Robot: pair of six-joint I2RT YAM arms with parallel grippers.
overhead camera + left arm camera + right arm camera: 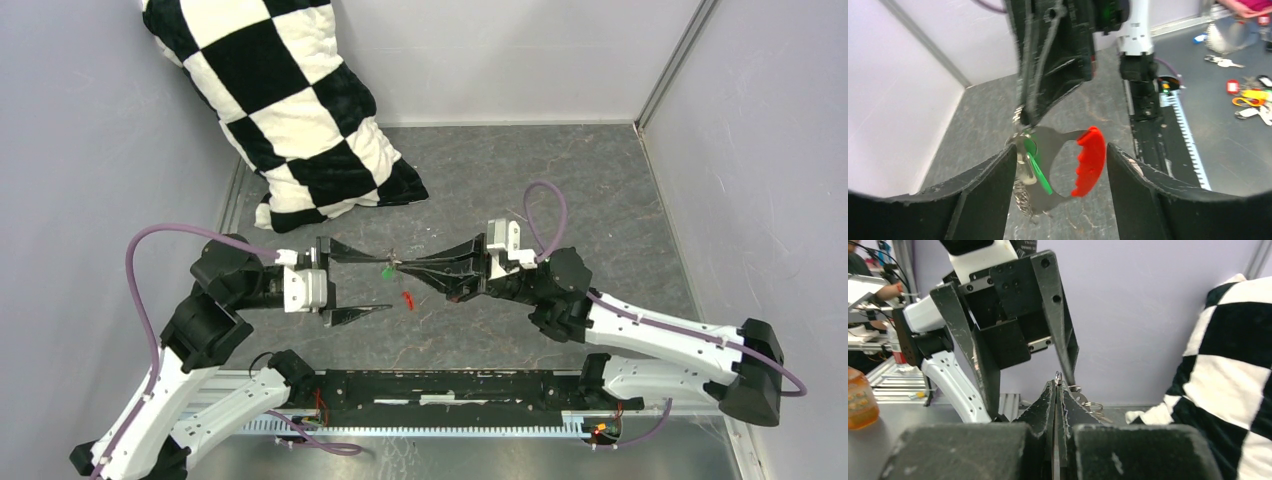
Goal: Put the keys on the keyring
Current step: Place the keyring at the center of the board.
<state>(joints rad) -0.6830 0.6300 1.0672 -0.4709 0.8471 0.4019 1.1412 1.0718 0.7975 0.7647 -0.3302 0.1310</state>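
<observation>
Progress check: I'd call this most of the way there, but not something I can confirm. The green-headed key (1035,165) hangs in the same little bunch as the keyring (1090,160), tucked right against the silvery links and the flat metal piece that carries the red tag. Whether it's properly threaded onto the ring or just hanging alongside, the wrist views don't settle. The wire is too thin and it's partly hidden behind a finger. No other keys show up in the bunch, so if more are meant to go on, that part is left to do.

The right pincer (402,265) is shut tight, with the top of the thin ring pinched at its very tips. The whole bunch dangles below it, up off the table (560,180).

The left pincer (390,285) is spread wide with nothing in it. The bunch hangs in the gap between its two fingers. The key and chain sit close against one finger, maybe brushing it, but I can't tell. The red tag sits just shy of the other finger.

My guess is what's left is checking the key is seated, then setting the bunch down.
</observation>
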